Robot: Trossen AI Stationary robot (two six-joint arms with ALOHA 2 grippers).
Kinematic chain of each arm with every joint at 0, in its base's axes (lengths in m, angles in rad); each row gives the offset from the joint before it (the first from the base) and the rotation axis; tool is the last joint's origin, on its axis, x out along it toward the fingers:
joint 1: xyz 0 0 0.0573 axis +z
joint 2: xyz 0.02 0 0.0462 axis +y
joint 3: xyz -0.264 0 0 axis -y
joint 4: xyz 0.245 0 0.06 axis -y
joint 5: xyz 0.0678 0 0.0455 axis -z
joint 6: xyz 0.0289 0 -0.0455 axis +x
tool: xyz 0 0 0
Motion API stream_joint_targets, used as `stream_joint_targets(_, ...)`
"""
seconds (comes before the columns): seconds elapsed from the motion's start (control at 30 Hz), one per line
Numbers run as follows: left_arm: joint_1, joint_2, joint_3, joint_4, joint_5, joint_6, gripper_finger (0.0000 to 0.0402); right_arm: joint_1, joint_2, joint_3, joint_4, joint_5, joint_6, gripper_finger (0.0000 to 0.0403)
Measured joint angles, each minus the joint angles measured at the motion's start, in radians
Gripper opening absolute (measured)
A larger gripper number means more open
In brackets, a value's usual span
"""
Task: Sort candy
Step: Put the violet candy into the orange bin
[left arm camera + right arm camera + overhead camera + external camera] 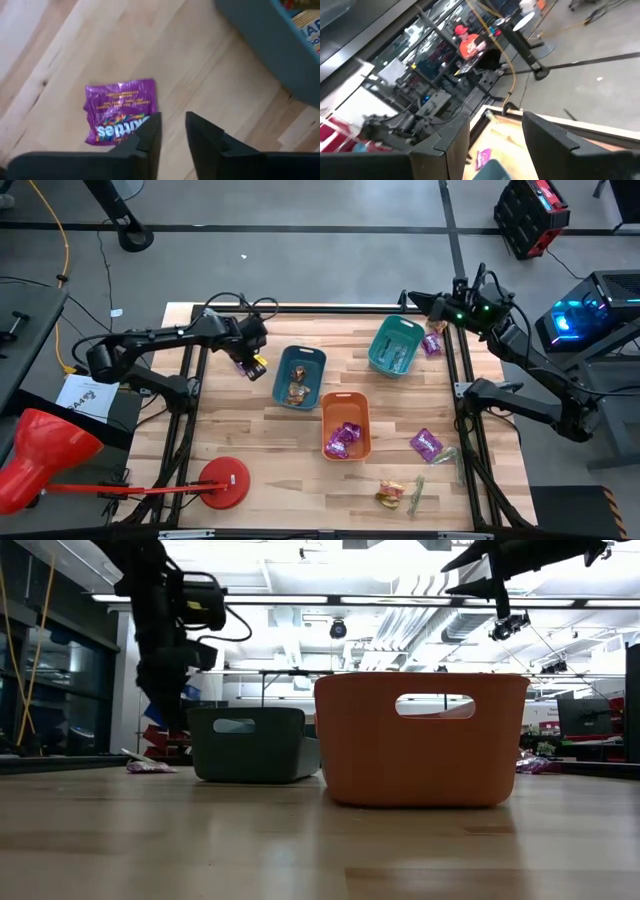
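1. Your left gripper (pixel 172 131) hangs just above a purple packet (pixel 120 111) on the table (pixel 270 500), fingers slightly apart, empty, beside the dark teal bin (pixel 300 376).
2. Your right gripper (pixel 492 131), fingers apart, waits raised over the table's far right corner.

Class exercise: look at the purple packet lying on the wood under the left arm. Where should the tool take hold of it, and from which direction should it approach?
The purple packet lies flat on the table, so a side approach has nothing to catch. Come straight down from above with the left tool, whose fingers stand slightly apart, and pinch across the packet's narrower width near its middle. The blue-grey bin stands apart from it, so it probably will not hinder the descent.
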Motion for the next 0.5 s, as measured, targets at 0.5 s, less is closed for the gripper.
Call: stream_joint_targets(0.5, 0.12, 0.049, -0.015, -0.052, -0.091, -0.036, 0.0254, 0.035, 0.087, 0.0, 0.004, -0.081, -0.013, 0.0177)
